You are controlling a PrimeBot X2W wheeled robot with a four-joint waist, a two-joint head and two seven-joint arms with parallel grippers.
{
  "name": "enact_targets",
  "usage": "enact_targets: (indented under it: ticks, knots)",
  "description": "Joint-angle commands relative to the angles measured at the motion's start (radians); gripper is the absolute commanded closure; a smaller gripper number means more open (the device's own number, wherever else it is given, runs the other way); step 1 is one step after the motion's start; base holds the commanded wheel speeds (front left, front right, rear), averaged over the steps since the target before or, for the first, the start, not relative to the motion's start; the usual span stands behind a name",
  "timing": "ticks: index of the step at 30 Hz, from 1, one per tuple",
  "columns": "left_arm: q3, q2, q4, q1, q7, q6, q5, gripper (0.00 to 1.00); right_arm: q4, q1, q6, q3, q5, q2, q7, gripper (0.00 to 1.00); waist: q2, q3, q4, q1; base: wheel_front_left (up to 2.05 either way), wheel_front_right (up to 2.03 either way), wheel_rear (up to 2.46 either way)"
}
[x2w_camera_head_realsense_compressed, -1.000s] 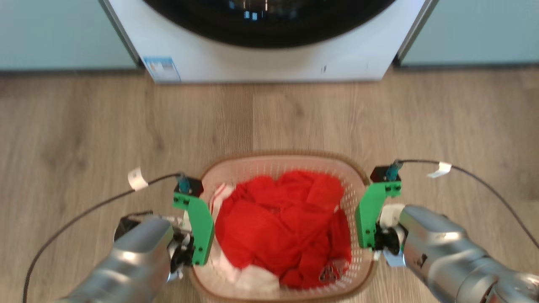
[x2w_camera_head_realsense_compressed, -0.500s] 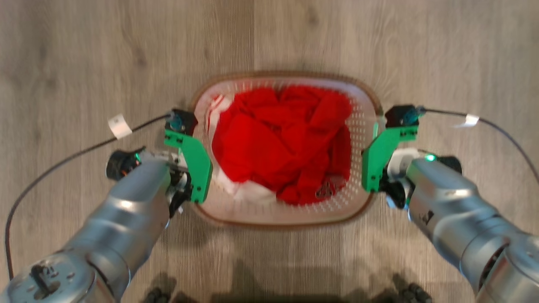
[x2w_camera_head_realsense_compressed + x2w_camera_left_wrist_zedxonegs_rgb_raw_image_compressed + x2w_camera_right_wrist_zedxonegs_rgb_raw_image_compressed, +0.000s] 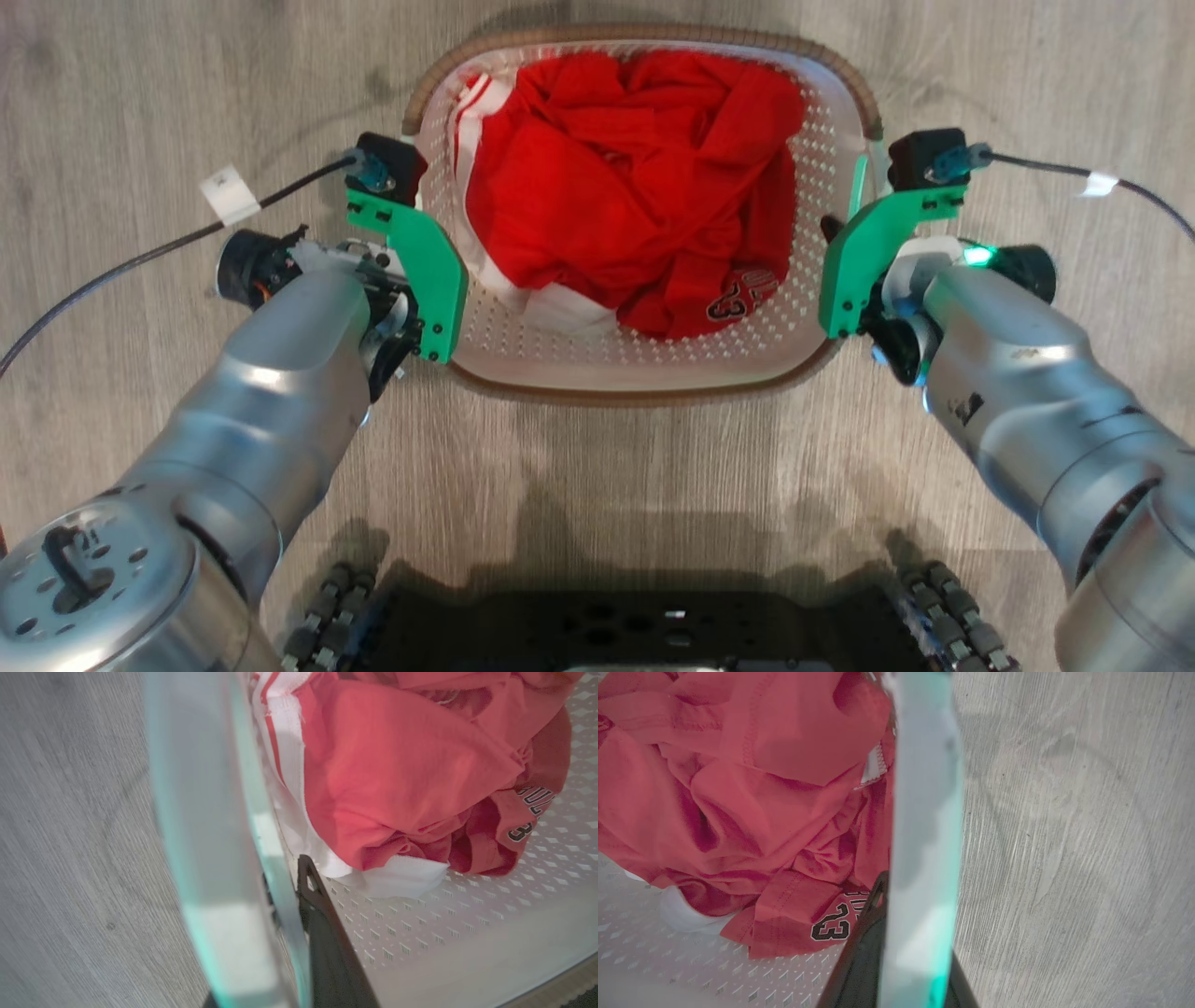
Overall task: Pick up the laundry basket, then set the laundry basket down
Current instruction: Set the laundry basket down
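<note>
Laundry basket [image 3: 653, 362] sits mouth-up, long axis running left-right, left pincer [image 3: 417, 285] and right pincer [image 3: 838, 254] clenched on its ends.

Lighting: bright, even, diffuse indoor light from above. Head view: soft-edged shadows on the pale grey wood-grain floor [image 3: 597, 439] at lower centre; broad glare patches on the brushed silver metal forearms [image 3: 280, 373]; slight overall softness. Both wrist views: pale, green-tinged bar [image 3: 210, 849] close to the lens, wholly out of focus; crumpled red cloth [image 3: 402, 765] washed towards salmon; white perforated plastic laundry basket [image 3: 467, 924] sharp mid-frame, smeared along the lower edge; floor grain bowed towards the frame edges.
</note>
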Motion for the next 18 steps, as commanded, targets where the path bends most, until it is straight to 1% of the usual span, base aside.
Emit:
enact_targets:
  ticks: [1, 10, 18]
  knots:
    - [0.006, -0.010, -0.041, -0.012, -0.012, -0.012, -0.002, 1.00, -0.007, 0.003, 0.007, 0.000, -0.014, 0.009, -0.029, 1.00, 0.0001, 0.022, 0.006, -0.0002, 0.00, 0.00, 0.00]
    - [0.005, -0.010, -0.054, -0.039, -0.013, -0.007, -0.009, 1.00, -0.006, -0.018, 0.007, -0.005, -0.031, -0.001, -0.026, 1.00, 0.0001, 0.069, 0.016, -0.0002, 0.00, 0.00, 0.00]
    - [0.003, -0.010, -0.058, -0.040, -0.008, -0.007, -0.004, 1.00, -0.006, -0.020, 0.007, -0.017, -0.040, -0.006, -0.022, 1.00, 0.0001, 0.086, 0.018, -0.0002, 0.00, 0.00, 0.00]
